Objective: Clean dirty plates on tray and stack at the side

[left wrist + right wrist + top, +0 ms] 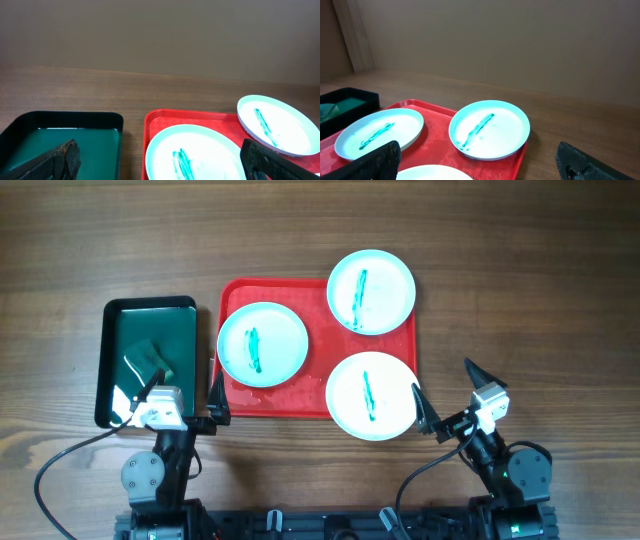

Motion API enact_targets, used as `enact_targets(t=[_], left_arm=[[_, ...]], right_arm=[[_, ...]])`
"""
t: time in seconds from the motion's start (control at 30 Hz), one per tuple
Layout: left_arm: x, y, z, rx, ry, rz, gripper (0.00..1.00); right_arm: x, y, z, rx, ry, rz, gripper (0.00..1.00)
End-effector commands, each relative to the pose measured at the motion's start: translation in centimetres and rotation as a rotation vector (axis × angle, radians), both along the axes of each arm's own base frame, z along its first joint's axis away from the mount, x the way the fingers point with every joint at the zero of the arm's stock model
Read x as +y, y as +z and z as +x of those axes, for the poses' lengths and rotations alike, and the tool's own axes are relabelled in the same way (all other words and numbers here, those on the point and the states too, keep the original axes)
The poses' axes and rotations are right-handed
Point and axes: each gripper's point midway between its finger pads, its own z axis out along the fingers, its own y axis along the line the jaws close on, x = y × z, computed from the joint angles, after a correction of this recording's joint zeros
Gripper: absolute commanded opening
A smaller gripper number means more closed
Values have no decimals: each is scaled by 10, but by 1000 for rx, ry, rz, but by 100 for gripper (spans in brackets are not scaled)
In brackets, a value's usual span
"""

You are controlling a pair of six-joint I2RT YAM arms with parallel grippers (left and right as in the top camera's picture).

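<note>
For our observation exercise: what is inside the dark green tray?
A green sponge-like pad lies in the dark green tray. The left arm covers the tray's near end, so whatever is there cannot be seen.

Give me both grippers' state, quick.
Left gripper: open, holding nothing.
Right gripper: open, holding nothing.

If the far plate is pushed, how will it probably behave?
The far plate looks rigid and shallow, so it would likely slide rather than roll. It overlaps the rim of the red tray, so it may rock or tip.
</note>
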Motion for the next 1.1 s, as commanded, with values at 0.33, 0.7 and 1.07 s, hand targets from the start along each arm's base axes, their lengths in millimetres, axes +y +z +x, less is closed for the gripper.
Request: enact_targets(t=[0.33, 0.7, 1.07], left_arm=[[1, -2, 0, -1, 4, 16, 100], [1, -2, 0, -1, 4, 16, 100], [1, -2, 0, -1, 4, 16, 100]], right_arm=[[-48, -7, 15, 31, -293, 7, 100], [-48, -7, 15, 31, -293, 7, 100], [-48, -7, 15, 31, -292, 8, 100]])
